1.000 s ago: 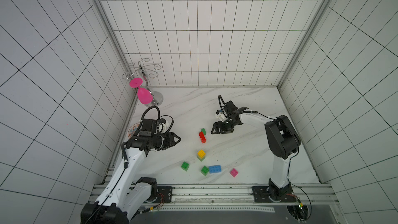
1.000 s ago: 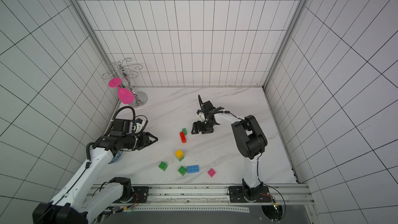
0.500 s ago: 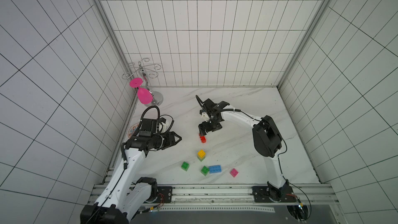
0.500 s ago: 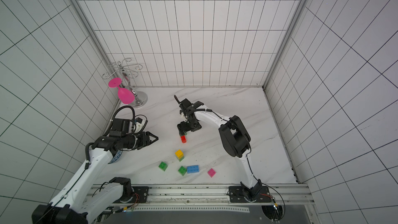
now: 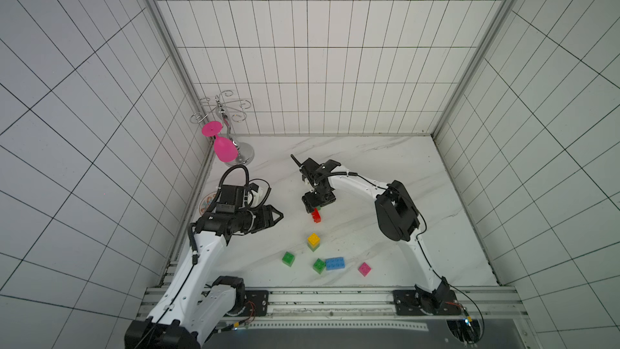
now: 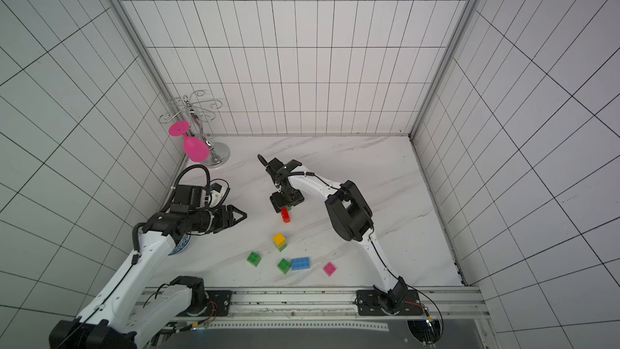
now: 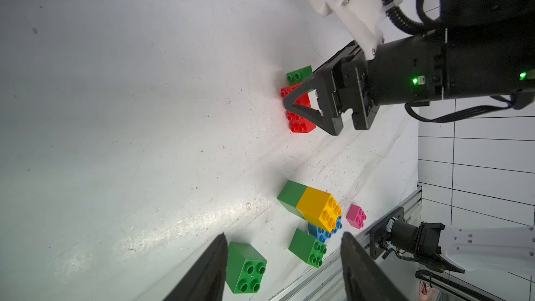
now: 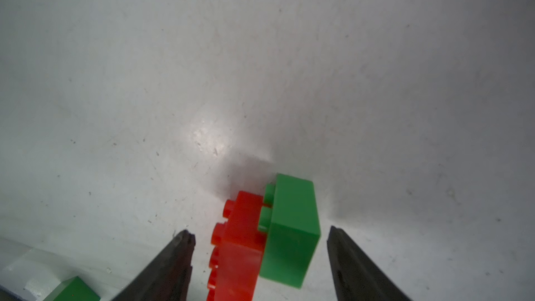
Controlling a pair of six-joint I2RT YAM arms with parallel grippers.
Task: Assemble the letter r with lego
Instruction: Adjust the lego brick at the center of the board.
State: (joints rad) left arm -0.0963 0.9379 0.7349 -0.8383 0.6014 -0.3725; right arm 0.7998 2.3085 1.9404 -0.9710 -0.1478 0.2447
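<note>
A red lego brick (image 8: pixel 237 241) lies on its side on the white table, with a green cube (image 8: pixel 292 227) against it. My right gripper (image 8: pixel 260 231) points down over the pair. It is open, and both bricks sit between its fingers with a gap on each side. In both top views the right gripper (image 5: pixel 317 209) hides most of that cube, and the red brick (image 5: pixel 315 216) sticks out below it. My left gripper (image 5: pixel 280 218) hangs open and empty to the left. Nearer the front are a yellow cube (image 5: pixel 313 240) stacked on a green one, two green cubes (image 5: pixel 288 258) (image 5: pixel 318 265), a blue brick (image 5: pixel 334 263) and a pink cube (image 5: pixel 364 268).
A wire rack holding a pink wine glass (image 5: pixel 223 149) stands in the back left corner. A patterned plate (image 6: pixel 181 246) lies under the left arm by the wall. A metal rail (image 5: pixel 335 297) runs along the front edge, and tiled walls close in the other sides.
The right gripper swung left from beside the red brick and came down over it and the green cube, its jaws narrowing a little. The left gripper's jaws widened slightly.
</note>
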